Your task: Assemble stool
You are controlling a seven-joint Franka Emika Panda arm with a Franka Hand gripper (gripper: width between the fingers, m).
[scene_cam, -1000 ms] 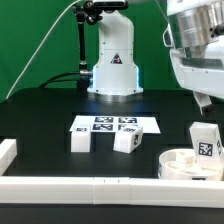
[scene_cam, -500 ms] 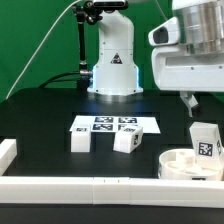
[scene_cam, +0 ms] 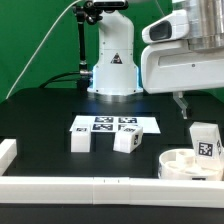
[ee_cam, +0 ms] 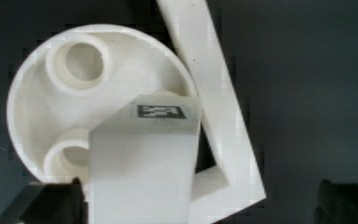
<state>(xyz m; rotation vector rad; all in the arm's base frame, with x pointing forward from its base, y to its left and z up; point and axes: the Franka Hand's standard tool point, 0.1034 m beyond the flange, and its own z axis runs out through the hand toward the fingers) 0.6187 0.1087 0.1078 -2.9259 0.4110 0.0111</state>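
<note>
The round white seat (scene_cam: 183, 165) lies at the exterior view's right, against the front rail. One blocky tagged leg (scene_cam: 205, 142) stands upright on it. Two more legs (scene_cam: 80, 138) (scene_cam: 127, 141) stand on the table near the middle. My gripper (scene_cam: 184, 106) hangs above the seat and the upright leg, touching nothing. In the wrist view the seat (ee_cam: 87, 95) and the upright leg (ee_cam: 149, 165) lie below my gripper (ee_cam: 197, 207). Its dark fingers (ee_cam: 51, 205) stand wide apart at either side, open and empty.
The marker board (scene_cam: 115, 124) lies flat in front of the robot base (scene_cam: 112, 70). A long white rail (scene_cam: 90, 186) runs along the front, and a short one (scene_cam: 7, 151) stands at the exterior view's left. The rail also crosses the wrist view (ee_cam: 202, 80).
My gripper has turned mostly in place, staying above the upright leg. The parts have not moved.
</note>
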